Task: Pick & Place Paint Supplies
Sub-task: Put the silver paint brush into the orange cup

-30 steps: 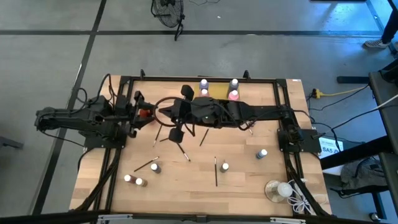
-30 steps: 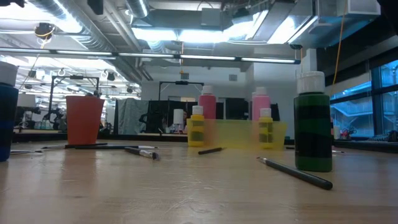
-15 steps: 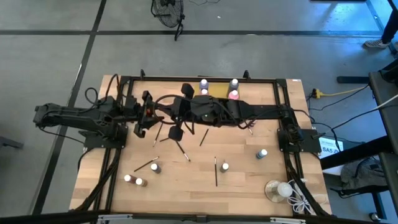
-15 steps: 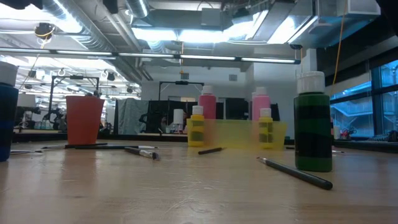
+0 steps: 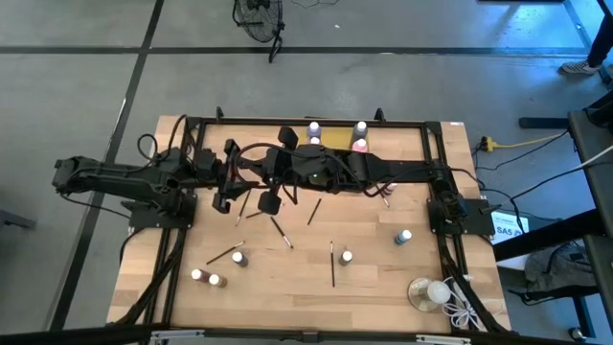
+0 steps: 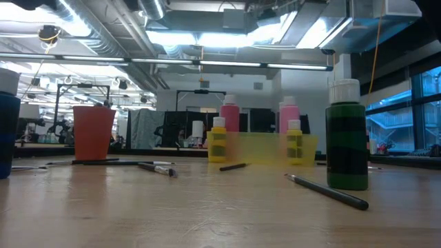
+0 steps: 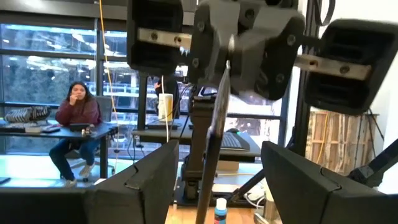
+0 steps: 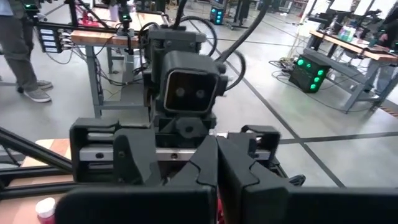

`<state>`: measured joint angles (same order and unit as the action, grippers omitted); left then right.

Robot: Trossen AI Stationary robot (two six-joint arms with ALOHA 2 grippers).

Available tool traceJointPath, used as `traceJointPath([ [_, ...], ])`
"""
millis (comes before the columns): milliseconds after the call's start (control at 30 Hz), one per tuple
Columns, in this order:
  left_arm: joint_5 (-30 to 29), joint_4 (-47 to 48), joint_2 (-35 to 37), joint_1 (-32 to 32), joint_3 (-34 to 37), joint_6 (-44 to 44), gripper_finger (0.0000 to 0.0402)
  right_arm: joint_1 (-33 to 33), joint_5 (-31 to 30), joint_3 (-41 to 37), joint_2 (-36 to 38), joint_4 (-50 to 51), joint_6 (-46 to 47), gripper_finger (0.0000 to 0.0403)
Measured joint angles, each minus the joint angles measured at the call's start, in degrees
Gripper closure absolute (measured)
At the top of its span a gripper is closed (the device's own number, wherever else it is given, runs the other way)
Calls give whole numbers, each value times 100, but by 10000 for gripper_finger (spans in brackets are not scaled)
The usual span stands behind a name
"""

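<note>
My right gripper (image 8: 217, 168) reaches across the table's far middle (image 5: 259, 182) and is shut on a thin dark paintbrush (image 7: 211, 143), which hangs below it. My left gripper (image 7: 219, 152) faces it from the table's left (image 5: 232, 184). It is open, with one finger on either side of the brush's shaft and a gap on both sides. Other brushes (image 5: 332, 264) lie flat on the wood. Small white-capped bottles (image 5: 347, 257) stand upright around them. Neither gripper appears in the low view. My right gripper pinches the paintbrush near its upper end (image 7: 226, 70) between its two shut fingers. They come at it about level from the table's right. The brush hangs below them, slightly slanted and clear of the table.
A yellow tray (image 5: 335, 142) with pink bottles (image 5: 360, 146) stands at the far edge. A red cup (image 6: 93, 131) is at the left. A green bottle (image 6: 346, 138) stands close to the low camera. A clear dish with a white ball (image 5: 428, 292) is near right. A person (image 7: 74, 115) sits beyond the table.
My left gripper has moved toward the table's right, up to my right gripper, and now covers the red cup in the high view. My right gripper and the brush have kept still.
</note>
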<state>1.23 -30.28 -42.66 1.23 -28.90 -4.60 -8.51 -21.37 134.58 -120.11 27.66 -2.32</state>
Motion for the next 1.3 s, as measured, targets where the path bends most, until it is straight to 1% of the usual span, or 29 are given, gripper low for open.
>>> traceJointPath([
  [167, -2, 45, -150, 0, -116, 2, 186, 15, 85, 0, -1, -19, -7, 403],
  [367, -17, 52, -295, 0, -116, -5, 227, 15, 95, 0, -1, -24, -77, 403],
  [667, -25, 52, -299, 0, -116, 12, 323, 15, 112, 0, -1, -13, -114, 403],
  [833, -20, 79, -299, 0, -116, 409, 385, 14, 107, 0, -1, 59, -57, 403],
  [1167, -7, 232, -292, 0, -116, 487, 389, -27, 85, 0, -1, 176, 0, 403],
  [1300, -5, 248, -280, 0, -116, 483, 389, -28, 83, 0, 1, 177, 317, 403],
])
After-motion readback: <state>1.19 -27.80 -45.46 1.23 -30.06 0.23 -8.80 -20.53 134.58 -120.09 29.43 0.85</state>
